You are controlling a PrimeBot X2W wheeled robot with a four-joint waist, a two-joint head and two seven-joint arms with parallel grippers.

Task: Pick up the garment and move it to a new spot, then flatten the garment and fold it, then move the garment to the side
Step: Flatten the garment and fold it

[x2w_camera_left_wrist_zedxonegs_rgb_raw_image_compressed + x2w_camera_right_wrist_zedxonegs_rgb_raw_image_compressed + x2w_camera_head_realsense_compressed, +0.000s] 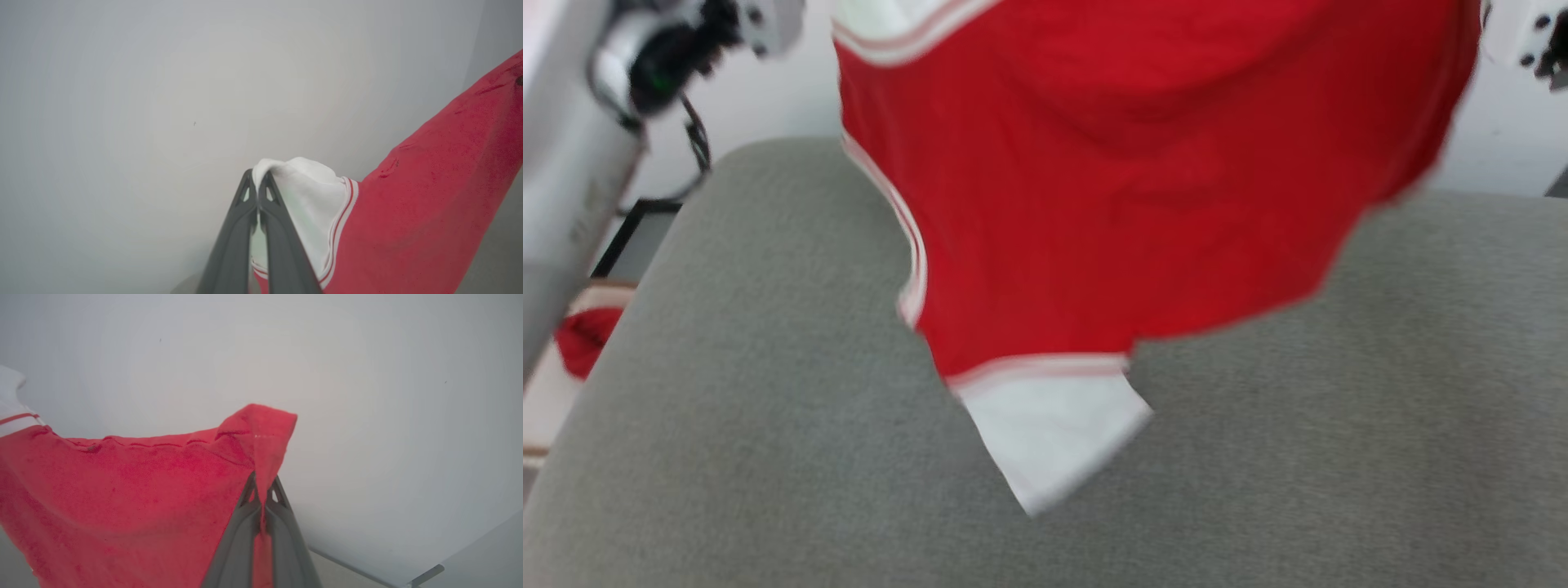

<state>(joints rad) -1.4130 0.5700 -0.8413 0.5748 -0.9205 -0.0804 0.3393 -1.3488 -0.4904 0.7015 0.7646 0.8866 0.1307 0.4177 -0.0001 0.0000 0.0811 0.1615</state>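
grey padded surface (768, 457) across the lower head view, white wall behind. garment (1135, 204) hangs over it, stretched between the two arms, one white sleeve (1054, 441) dangling lowest; frame blurred, sleeve contact with the surface cannot be told. left wrist view gives the grip: left gripper (256, 175) pinched tight on the other white sleeve. right wrist view: right gripper (264, 482) clamped on a red corner, fabric running between the fingers. small red bundle (582, 343) beyond the surface's left edge.
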